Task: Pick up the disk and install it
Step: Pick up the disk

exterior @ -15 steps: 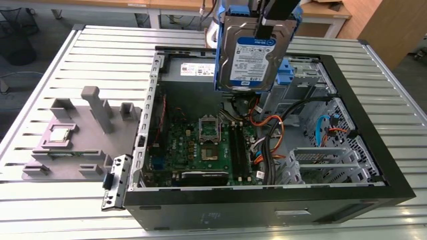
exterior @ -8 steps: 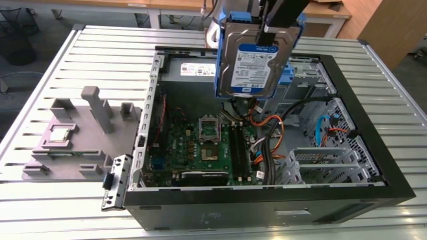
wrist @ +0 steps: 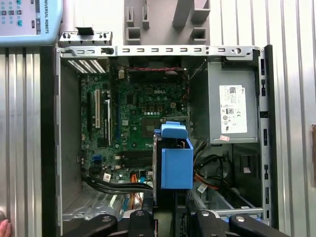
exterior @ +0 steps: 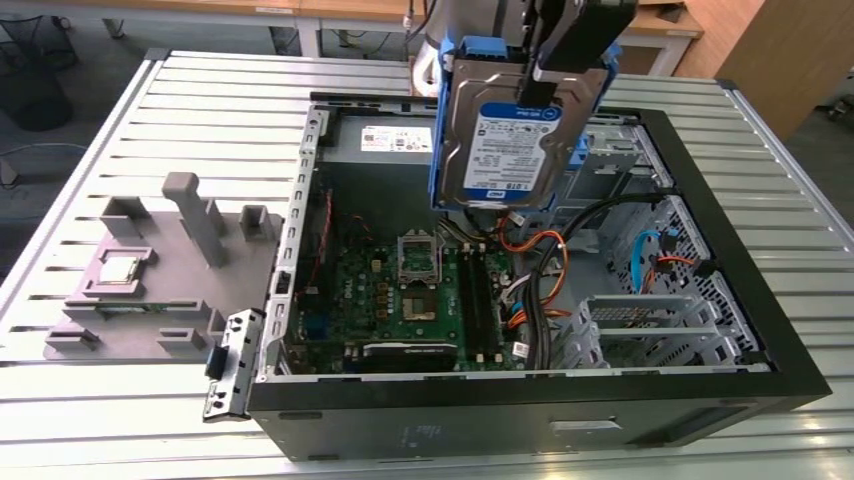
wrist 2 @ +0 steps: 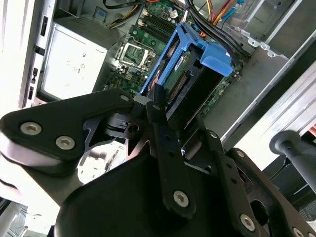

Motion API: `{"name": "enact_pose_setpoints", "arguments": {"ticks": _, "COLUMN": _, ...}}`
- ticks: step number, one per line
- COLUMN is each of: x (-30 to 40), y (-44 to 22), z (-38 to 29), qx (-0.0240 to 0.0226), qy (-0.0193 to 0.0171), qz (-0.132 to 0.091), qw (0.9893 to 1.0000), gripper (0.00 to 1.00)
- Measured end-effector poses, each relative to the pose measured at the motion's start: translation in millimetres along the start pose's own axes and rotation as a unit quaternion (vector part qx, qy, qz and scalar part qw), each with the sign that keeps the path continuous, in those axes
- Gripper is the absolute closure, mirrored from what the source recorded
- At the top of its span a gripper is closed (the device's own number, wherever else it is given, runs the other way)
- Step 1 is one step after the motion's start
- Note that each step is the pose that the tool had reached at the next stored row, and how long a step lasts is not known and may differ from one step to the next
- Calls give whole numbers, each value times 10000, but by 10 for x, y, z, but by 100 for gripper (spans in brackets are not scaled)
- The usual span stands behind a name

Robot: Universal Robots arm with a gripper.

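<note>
The disk, a silver-grey drive with a white-and-blue label in a bright blue carrier, hangs upright above the open computer case. My gripper is shut on its upper edge, one dark finger lying over the label side. In the second wrist view the fingers clamp the disk edge-on, with its blue end tab at its upper end. In the first wrist view the disk hangs over the case interior beside the power supply, with my gripper behind it.
The case lies on its side on a slatted metal table. Inside are the motherboard, power supply, loose cables and metal drive bays. A grey fixture stands at the exterior view's left. A fingertip shows by the case.
</note>
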State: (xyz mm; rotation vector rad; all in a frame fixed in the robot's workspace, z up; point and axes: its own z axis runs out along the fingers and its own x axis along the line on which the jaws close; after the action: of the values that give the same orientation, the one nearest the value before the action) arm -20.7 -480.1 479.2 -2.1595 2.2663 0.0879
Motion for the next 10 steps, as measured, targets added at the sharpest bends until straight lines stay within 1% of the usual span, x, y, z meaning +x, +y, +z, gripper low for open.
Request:
{"name": "enact_pose_setpoints", "arguments": {"ticks": 3, "x": 26, "y": 0, "z": -1, "qx": 0, "qy": 0, "qz": 12, "qw": 10000, "gripper": 65}}
{"name": "enact_pose_setpoints", "arguments": {"ticks": 10, "x": 28, "y": -1, "z": -1, "qx": -2, "qy": 1, "qz": 13, "qw": 10000, "gripper": 65}}
